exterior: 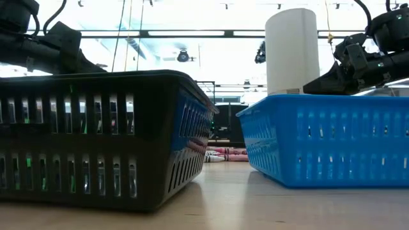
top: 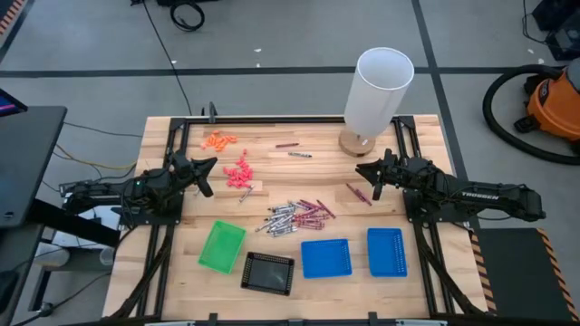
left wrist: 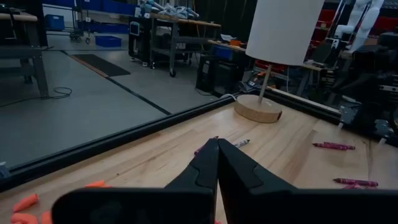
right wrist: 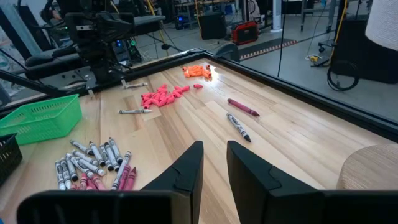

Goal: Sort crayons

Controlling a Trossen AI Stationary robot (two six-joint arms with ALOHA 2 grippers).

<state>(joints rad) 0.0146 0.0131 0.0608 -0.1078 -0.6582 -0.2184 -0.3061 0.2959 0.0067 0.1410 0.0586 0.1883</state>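
Crayons, main pile (top: 297, 215): maroon and grey-white sticks heaped mid-table, just behind the black and left blue trays; most lie with long axes roughly across the table, slightly fanned.
Crayons, strays: one maroon (top: 287, 145) and one grey-white (top: 300, 155) near the back edge beside the white lamp (top: 378, 93); one grey-white (top: 245, 195) just in front of the pink bits (top: 241, 172); two maroon (top: 358, 194) close to the right gripper.
Trays: green (top: 222, 245), black (top: 267, 272) and two blue along the front edge; all appear empty from above — sorting not yet begun, by my reading.
Left gripper (top: 205, 174): hovers at the left side, beside the pink bits; fingers pressed together, nothing held.
Right gripper (right wrist: 213, 163): hovers at the right side, in front of the lamp base; fingers parted, nothing between them.
Key relation: the pair of maroon crayons lies just inboard and forward of the right gripper, long axis diagonal; the right arm is clearly nearer to it; the pile sits between both arms, perhaps a little nearer the right.
Next-move judgement: right gripper would need to turn its fingers across that diagonal axis before descending.
Uncertain: the low view is blocked by trays; only a sliver of the pile shows.
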